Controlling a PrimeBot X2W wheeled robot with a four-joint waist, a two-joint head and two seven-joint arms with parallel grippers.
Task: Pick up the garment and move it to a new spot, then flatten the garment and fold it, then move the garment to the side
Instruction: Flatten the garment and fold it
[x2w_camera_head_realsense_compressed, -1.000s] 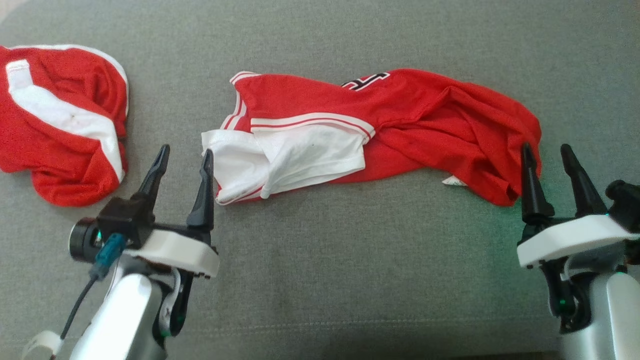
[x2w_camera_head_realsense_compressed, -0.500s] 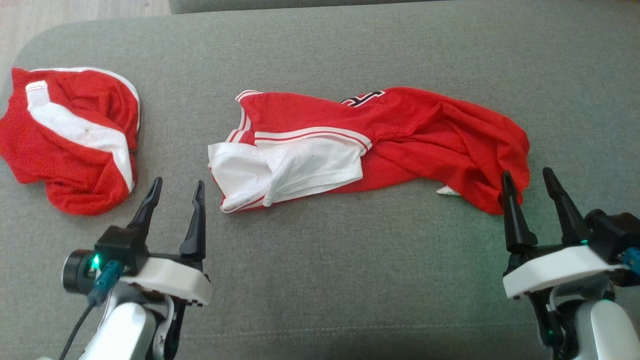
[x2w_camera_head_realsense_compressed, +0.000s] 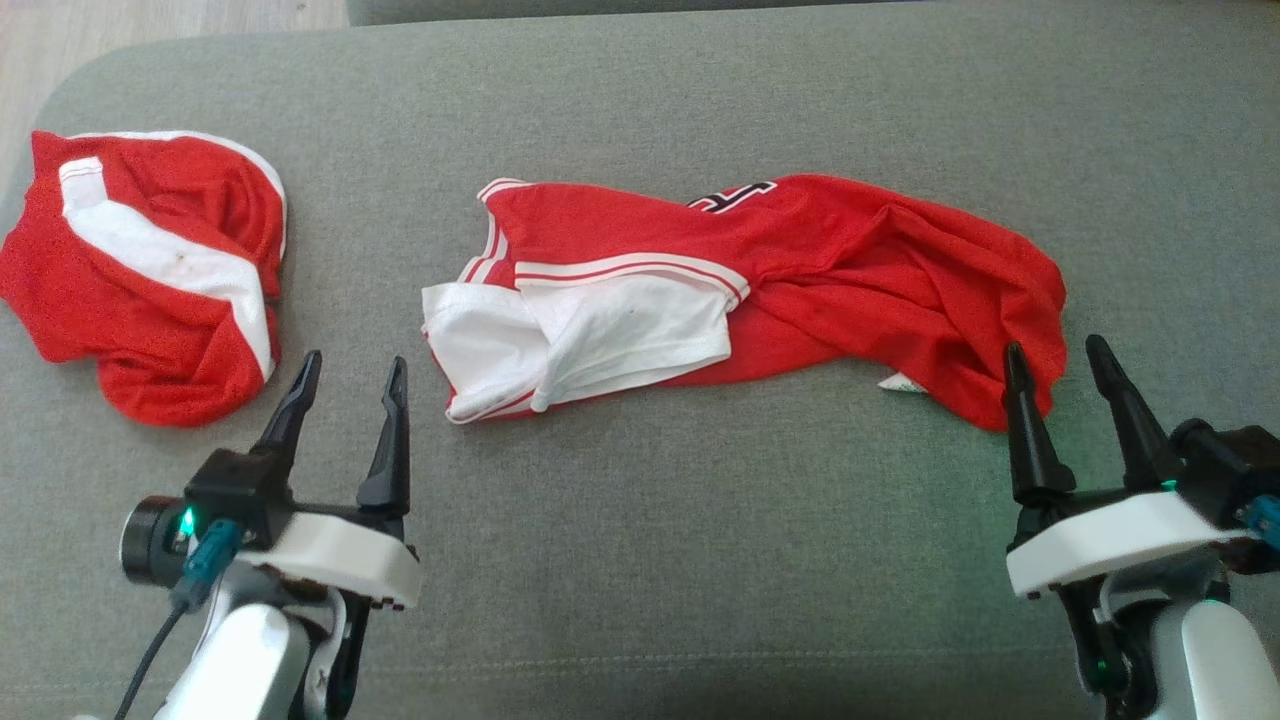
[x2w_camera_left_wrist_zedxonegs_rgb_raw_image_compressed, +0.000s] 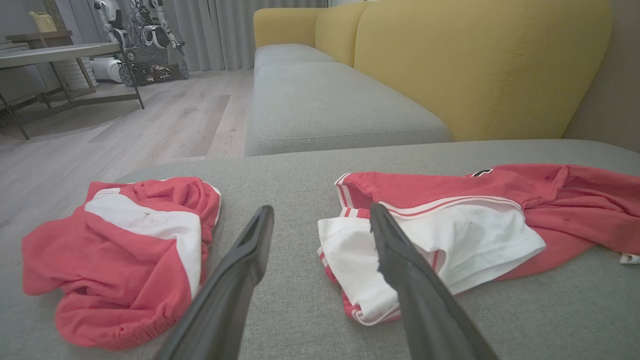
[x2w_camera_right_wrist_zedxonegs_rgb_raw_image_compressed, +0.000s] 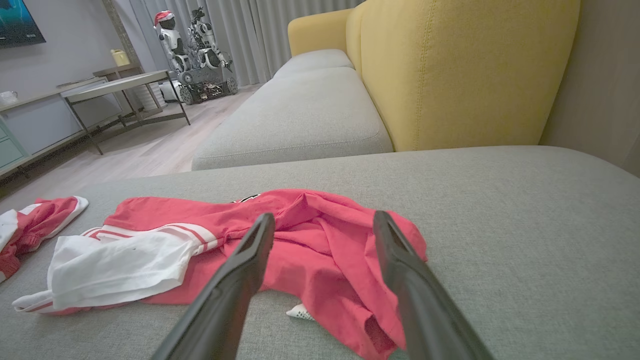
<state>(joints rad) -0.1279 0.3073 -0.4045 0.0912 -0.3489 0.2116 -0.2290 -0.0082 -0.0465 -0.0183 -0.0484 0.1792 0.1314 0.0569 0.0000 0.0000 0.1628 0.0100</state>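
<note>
Head view — garment (x2w_camera_head_realsense_compressed: 850, 270) rumpled on grey cushion (x2w_camera_head_realsense_compressed: 640, 520), left gripper (x2w_camera_head_realsense_compressed: 355, 360) and right gripper (x2w_camera_head_realsense_compressed: 1054, 345) spread wide, seemingly empty

The garment (x2w_camera_head_realsense_compressed: 850, 270) is seen in bright red, with a white sleeve edged by thin red-and-white stripes and a black, white-outlined figure. The second garment (x2w_camera_head_realsense_compressed: 150, 290) is coloured red with a broad white band. The cushion (x2w_camera_head_realsense_compressed: 640, 560) is shown in plain grey and the sofa back (x2w_camera_left_wrist_zedxonegs_rgb_raw_image_compressed: 475, 65) in mustard yellow.
</note>
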